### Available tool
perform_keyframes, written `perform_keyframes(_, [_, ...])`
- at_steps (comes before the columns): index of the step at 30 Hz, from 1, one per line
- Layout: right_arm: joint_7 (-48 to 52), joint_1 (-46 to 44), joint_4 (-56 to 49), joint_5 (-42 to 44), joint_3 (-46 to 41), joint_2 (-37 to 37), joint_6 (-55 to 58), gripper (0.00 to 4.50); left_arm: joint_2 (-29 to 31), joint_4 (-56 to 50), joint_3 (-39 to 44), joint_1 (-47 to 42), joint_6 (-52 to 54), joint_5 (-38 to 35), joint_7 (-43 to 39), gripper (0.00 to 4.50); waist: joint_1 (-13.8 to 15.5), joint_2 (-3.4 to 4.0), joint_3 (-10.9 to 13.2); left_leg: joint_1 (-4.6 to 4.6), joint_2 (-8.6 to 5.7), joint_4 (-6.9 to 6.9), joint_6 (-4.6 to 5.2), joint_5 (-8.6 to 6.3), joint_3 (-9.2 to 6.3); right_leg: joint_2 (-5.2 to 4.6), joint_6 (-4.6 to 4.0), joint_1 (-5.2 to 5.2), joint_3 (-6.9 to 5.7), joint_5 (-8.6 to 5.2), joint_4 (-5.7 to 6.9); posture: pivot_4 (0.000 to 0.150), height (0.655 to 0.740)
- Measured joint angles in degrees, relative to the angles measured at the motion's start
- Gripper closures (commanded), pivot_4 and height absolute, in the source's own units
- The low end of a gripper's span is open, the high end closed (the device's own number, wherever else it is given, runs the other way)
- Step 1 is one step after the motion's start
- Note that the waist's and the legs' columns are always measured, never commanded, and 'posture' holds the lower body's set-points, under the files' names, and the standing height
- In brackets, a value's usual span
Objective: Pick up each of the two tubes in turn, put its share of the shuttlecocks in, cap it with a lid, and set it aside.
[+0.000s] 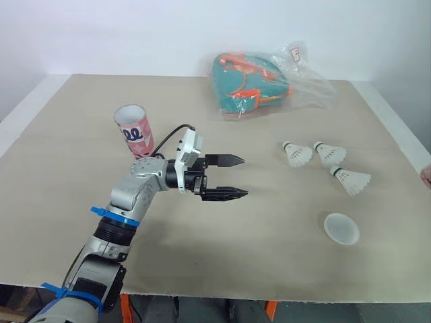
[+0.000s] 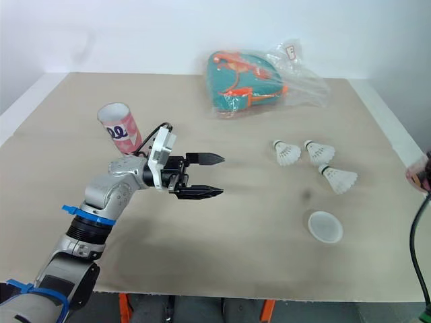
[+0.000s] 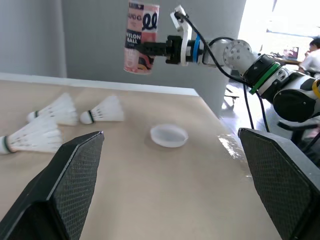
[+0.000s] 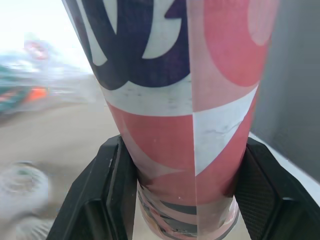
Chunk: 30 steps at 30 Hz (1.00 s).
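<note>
One pink patterned tube (image 1: 135, 131) stands upright with its top open on the left of the table, just behind my left arm. My left gripper (image 1: 244, 176) hovers open and empty over the table's middle, its fingers pointing toward three white shuttlecocks (image 1: 296, 154) (image 1: 330, 154) (image 1: 352, 180) lying on the right. A round white lid (image 1: 341, 228) lies nearer the front edge. My right gripper (image 3: 145, 48) is shut on the second pink tube (image 3: 141, 35), held upright in the air off the table's right side; its fingers (image 4: 100, 195) clamp the tube (image 4: 180, 115).
A teal and orange bag in a clear plastic wrapper (image 1: 259, 84) lies at the back of the table. A person (image 3: 313, 54) sits far off in the room beyond the right arm. The table's right edge (image 1: 404, 134) runs close to the shuttlecocks.
</note>
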Motion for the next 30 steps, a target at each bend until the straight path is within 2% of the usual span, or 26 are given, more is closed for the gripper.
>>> perform_keyframes(5, [-1.31,0.17,3.8,1.81,0.14,1.68,0.17,1.77,-0.27,0.04,-0.1,-0.3,0.36,0.16,0.34,0.0,0.02,0.16,-0.04,0.02,-0.05,0.0,0.31,0.22,0.03,-0.02,0.33,0.01,0.04,0.06,0.0,0.15,0.74])
perform_keyframes(13, [-2.03,0.24,9.42,2.09,2.54,2.64,-0.93,1.77,0.41,-0.47,0.14,-0.29,2.68,-0.01,1.28,0.0,0.03,0.23,-0.07,0.01,-0.07,0.0,0.35,0.25,0.03,-0.02,0.33,0.02,0.07,0.08,-0.02,0.15,0.74])
perform_keyframes(14, [-2.03,0.19,9.5,2.1,2.62,2.63,-1.01,1.47,0.42,-0.5,0.14,-0.29,2.74,-0.01,1.29,0.0,0.02,0.23,-0.07,0.01,-0.07,0.0,0.35,0.25,0.03,-0.02,0.33,0.02,0.07,0.08,-0.02,0.15,0.74])
perform_keyframes(15, [-2.03,-0.2,10.21,2.48,2.83,2.44,-1.12,1.47,0.5,-0.69,0.15,-0.29,2.83,-0.02,1.39,0.0,0.02,0.23,-0.07,0.01,-0.07,0.0,0.35,0.25,0.03,-0.02,0.33,0.03,0.07,0.09,-0.03,0.15,0.74])
perform_keyframes(18, [-1.87,-0.72,11.48,3.93,2.97,2.0,-0.25,0.07,0.54,-0.86,0.2,-0.27,2.81,-0.02,1.52,0.0,0.01,0.2,-0.06,0.03,-0.06,0.01,0.36,0.26,0.03,-0.01,0.37,0.05,0.07,0.11,-0.03,0.15,0.74])
perform_keyframes(30, [-0.61,2.49,11.36,5.55,4.15,0.95,2.89,0.02,1.04,-0.76,0.86,1.34,2.21,0.02,-0.08,0.0,0.14,0.27,-0.09,0.0,-0.1,-0.04,0.37,0.26,0.03,-0.04,0.35,0.04,0.06,0.06,-0.06,0.15,0.74])
